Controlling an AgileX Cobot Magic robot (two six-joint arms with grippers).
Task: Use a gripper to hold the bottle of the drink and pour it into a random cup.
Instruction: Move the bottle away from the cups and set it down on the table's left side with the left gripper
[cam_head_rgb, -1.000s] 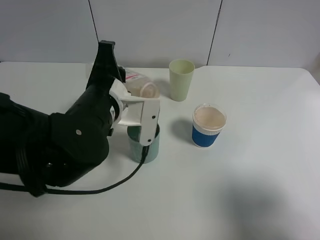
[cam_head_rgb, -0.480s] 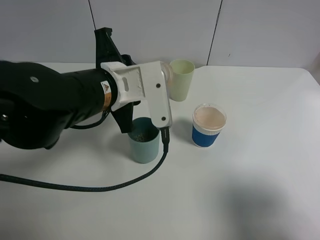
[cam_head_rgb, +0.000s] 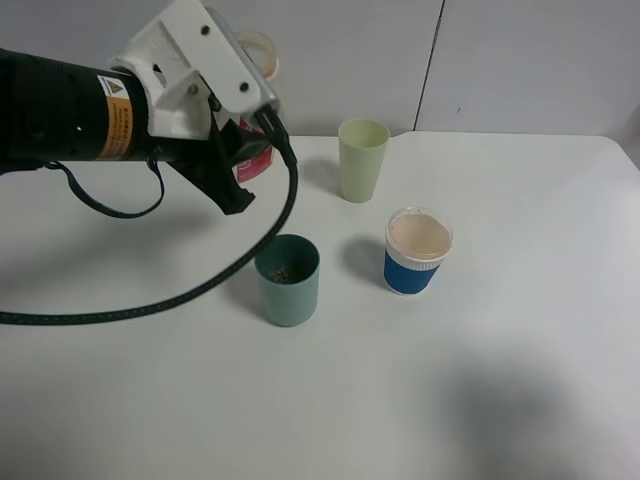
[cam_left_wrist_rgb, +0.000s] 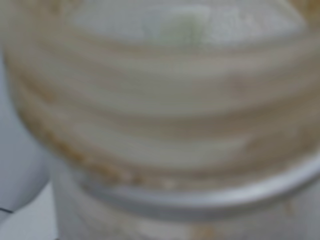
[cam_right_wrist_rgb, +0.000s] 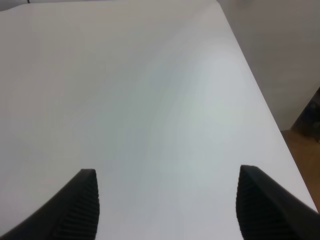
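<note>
lifted clear of cup (cam_head_rgb: 287, 279), left claw (cam_head_rgb: 238, 168) grips bottle (cam_head_rgb: 253, 162).

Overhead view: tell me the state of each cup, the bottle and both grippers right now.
left gripper: shut on the bottle, raised high.
bottle: held in the air.
teal cup: upright, dark specks inside.
pale green cup: upright.
paper cup: upright, pale top.
right gripper: open, holding nothing.
</note>
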